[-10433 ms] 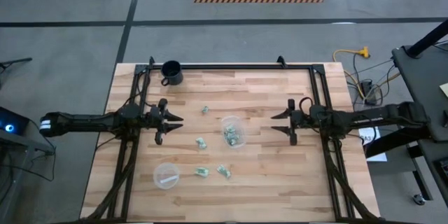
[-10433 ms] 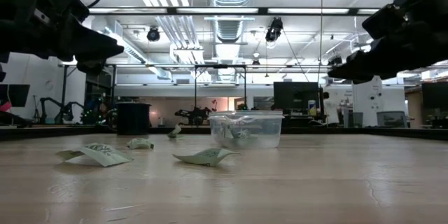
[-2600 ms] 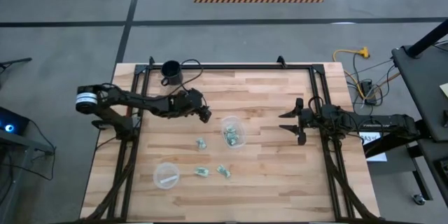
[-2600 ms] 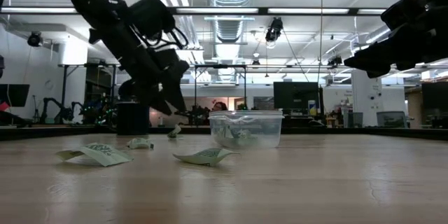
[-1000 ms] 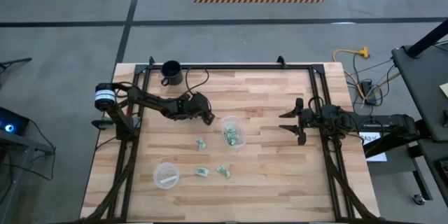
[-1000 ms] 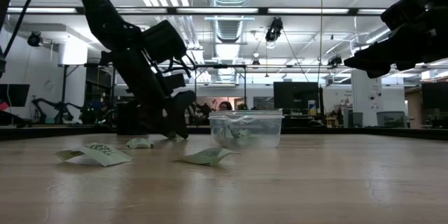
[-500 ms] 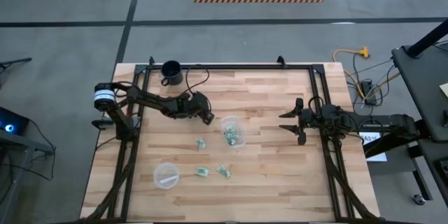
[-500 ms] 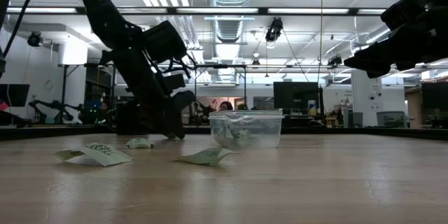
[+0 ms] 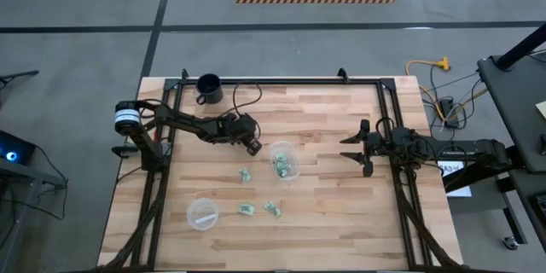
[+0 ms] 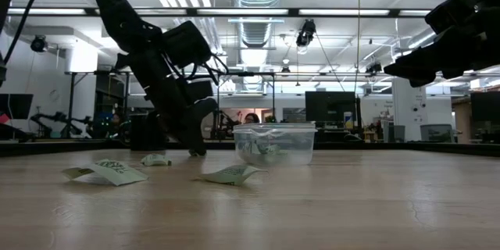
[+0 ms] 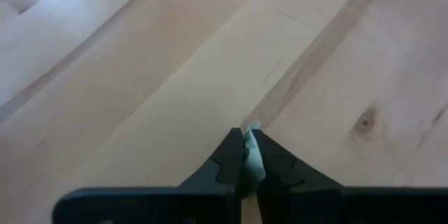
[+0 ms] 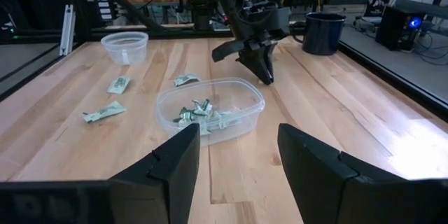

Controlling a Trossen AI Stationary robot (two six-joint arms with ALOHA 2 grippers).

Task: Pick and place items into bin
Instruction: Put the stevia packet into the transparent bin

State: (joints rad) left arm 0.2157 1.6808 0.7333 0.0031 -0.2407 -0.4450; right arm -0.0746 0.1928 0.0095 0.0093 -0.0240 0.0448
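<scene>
Left gripper (image 11: pixel 247 155) pinching item (image 11: pixel 250 159), hidden in high view

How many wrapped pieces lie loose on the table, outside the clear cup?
3: one left of the clear cup, two nearer the front. A fourth is pinched in the left end effector. Others may be hidden.

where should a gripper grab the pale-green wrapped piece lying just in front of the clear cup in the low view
Take the wrapped piece by its raised crease, the peak near its middle, coming straight down from above with a finger on each side. Its edges lie thin and flat on the table, so a sideways approach would likely just push it along.
</scene>
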